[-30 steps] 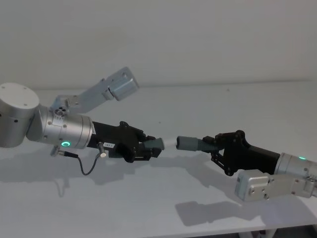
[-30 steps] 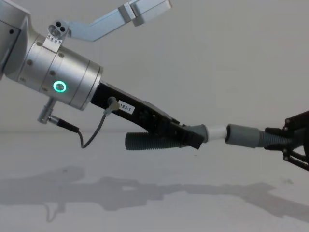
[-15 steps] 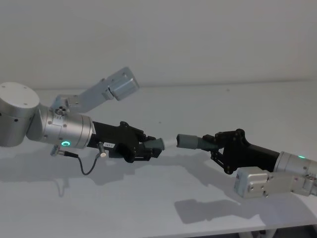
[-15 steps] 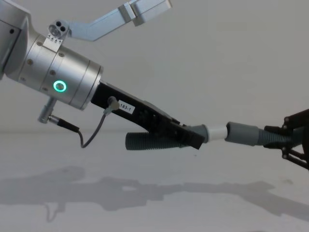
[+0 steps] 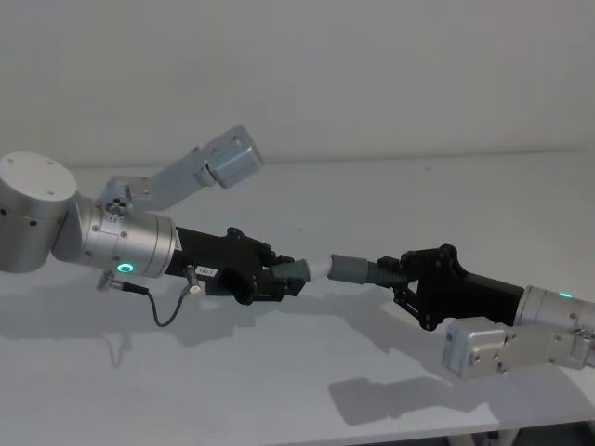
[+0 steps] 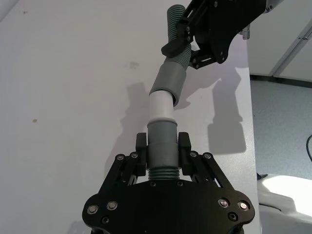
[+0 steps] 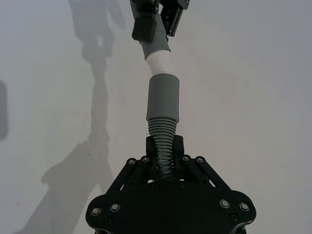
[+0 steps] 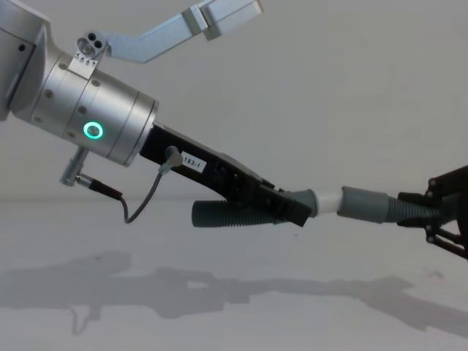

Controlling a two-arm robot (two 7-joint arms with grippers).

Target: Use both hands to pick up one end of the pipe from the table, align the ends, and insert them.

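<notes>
I see soft, even light from overhead. The table (image 5: 307, 390) reads dull grey, with diffuse arm shadows below and in front of the pipe (image 5: 349, 269). The green ring (image 8: 91, 131) glows sharply. In the wrist views shadows are crisper. No glare or blur.

bare table (image 5: 390, 195) all round, pipe ends (image 8: 338, 202) joined

left gripper (image 8: 281, 207) clamps ribbed hose (image 8: 223, 214) | white tip (image 8: 327, 200) enters socket cuff (image 8: 365, 202) at 3 o'clock | right gripper (image 8: 441, 212) grips it
</notes>
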